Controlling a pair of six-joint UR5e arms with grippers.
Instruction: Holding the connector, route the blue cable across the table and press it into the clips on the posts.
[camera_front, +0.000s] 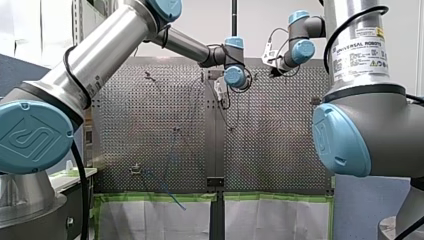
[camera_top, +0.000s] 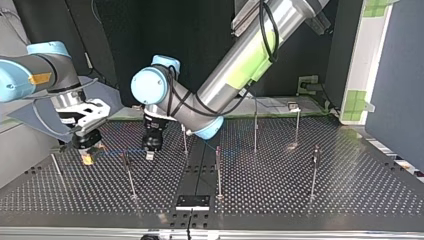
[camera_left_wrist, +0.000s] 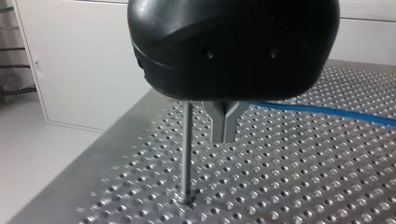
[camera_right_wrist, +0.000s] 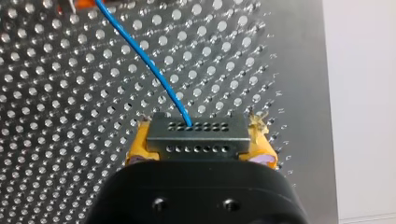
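Clamping a dark grey rectangular connector block (camera_right_wrist: 196, 137) between its yellow pads (camera_right_wrist: 140, 149), my right gripper (camera_right_wrist: 200, 145) hung low over the silver perforated metal table (camera_right_wrist: 70, 116). A thin blue cable (camera_right_wrist: 140, 51) left the connector's top row of holes and curved away over the table ahead of the gripper.

My left gripper (camera_left_wrist: 226, 133), black with metal fingers, had its fingertips drawn together just above the table. A slim upright metal post (camera_left_wrist: 187, 149) stood right beside them, and the blue cable ran off from behind the fingers. Whether it was pinched there could not be told.

In the top view both grippers worked at the left half, my right gripper further left. One post (camera_top: 130, 175) rose between them, nearer the camera, and another (camera_top: 185, 140) stood just beside my left arm's wrist. More posts (camera_top: 218, 172) (camera_top: 255, 132) (camera_top: 297, 127) (camera_top: 314, 172) were spread across the middle and right. A small black plate (camera_top: 192, 201) lay at the near edge.
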